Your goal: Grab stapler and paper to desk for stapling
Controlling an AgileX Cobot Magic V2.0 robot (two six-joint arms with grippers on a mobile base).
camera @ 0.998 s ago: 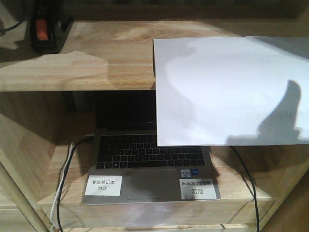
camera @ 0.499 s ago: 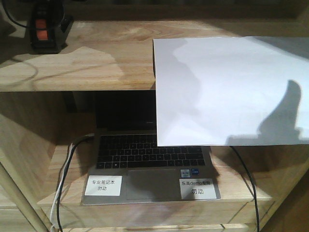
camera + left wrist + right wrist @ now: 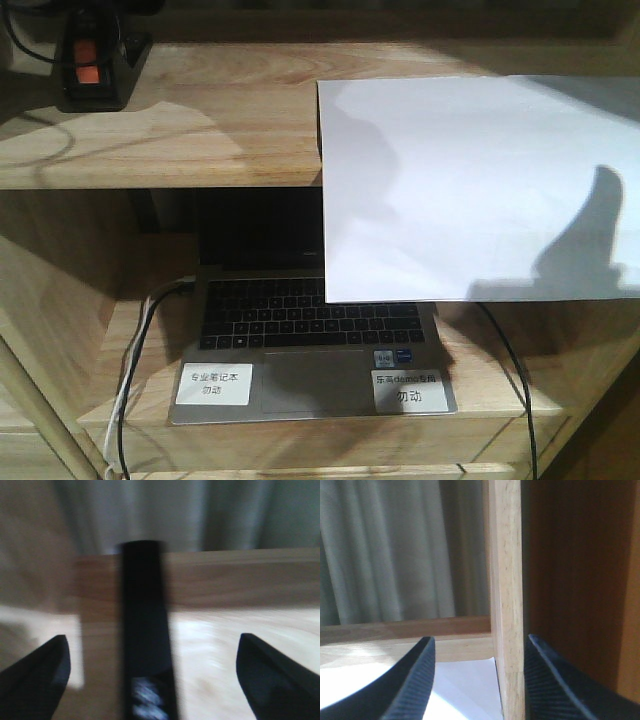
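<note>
Where the upper shelf board [image 3: 200, 130] meets its front edge, the paper [image 3: 470, 190] overhangs on the right and hides part of the screen of the laptop [image 3: 300, 330], which stands open on the lower shelf. The stapler [image 3: 92, 62] sits at the far left rear of the same upper board, well apart from the sheet, with its orange patch showing. Two white labels [image 3: 213, 384] are on the palm rest. Cables [image 3: 135, 340] run down beside the laptop.

The left claw [image 3: 150, 640] is spread wide with the stapler between its fingers, touching neither; the view is blurred. The right claw [image 3: 479, 640] is likewise spread and holds nothing. A wooden upright [image 3: 506, 580] stands between its fingers, with a corner of the white sheet just below.

Surface: pale wood-grain boards under hard shadows. A grey-green curtain [image 3: 385, 555] hangs behind the shelf
</note>
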